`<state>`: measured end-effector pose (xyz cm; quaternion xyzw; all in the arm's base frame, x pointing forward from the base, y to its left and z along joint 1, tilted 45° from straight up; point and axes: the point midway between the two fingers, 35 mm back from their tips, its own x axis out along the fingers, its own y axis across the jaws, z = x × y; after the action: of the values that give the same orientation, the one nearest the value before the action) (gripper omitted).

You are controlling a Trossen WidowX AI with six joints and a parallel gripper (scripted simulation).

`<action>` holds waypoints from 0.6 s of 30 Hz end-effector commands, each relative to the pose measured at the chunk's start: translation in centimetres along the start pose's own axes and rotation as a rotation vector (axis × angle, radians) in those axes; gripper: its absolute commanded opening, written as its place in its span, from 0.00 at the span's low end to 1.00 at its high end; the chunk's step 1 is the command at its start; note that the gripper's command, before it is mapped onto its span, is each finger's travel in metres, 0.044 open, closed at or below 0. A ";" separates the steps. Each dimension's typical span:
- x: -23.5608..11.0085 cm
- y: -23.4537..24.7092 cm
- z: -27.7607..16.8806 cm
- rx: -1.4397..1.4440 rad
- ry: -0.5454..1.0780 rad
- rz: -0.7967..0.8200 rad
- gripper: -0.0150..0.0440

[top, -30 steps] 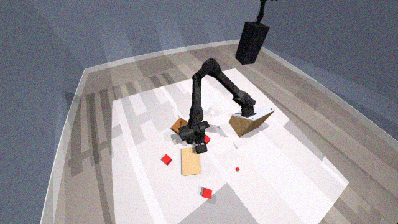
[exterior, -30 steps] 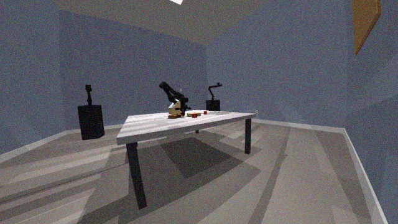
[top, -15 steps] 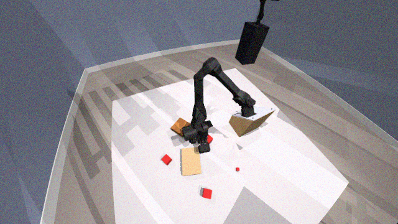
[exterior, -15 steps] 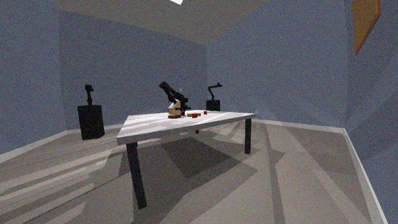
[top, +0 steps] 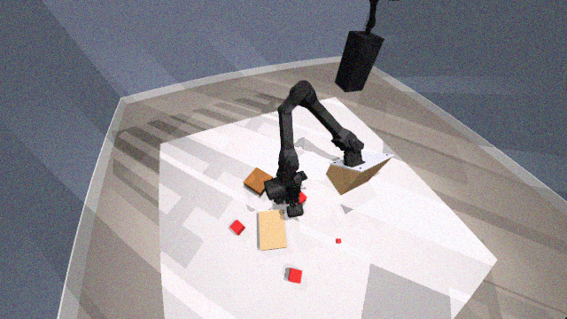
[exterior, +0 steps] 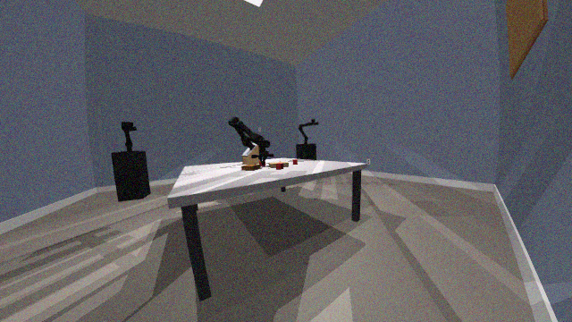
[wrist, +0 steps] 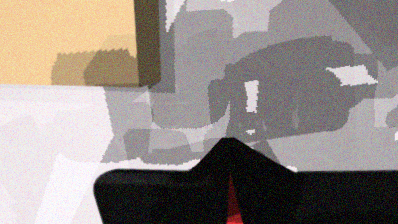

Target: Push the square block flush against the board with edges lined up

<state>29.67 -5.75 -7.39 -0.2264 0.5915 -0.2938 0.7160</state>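
The board (top: 271, 229) (wrist: 65, 40) is a light tan flat rectangle lying on the white table (top: 399, 230). The square block (top: 257, 180) is orange-brown and lies apart from the board, up and to the left of it, behind the arm. My gripper (top: 294, 210) (wrist: 227, 144) is shut and empty. It is low over the table at the board's upper right corner. In the wrist view the board's corner and dark side are up and to the left of my fingertips, with a gap of table between. In the exterior view the arm (exterior: 249, 136) and the objects look very small.
Red cubes lie at the left of the board (top: 237, 227), below it (top: 294, 275) and beside my wrist (top: 302, 198); a tiny one (top: 338, 241) lies to the right. The arm's wooden base wedge (top: 354, 175) stands at the back right. A black stand (top: 359, 59) is beyond the table.
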 end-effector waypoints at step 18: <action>-0.1 -0.2 -2.5 0.000 -0.001 -0.004 0.25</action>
<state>27.68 -5.76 -7.73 -0.2266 0.5919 -0.2936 0.7156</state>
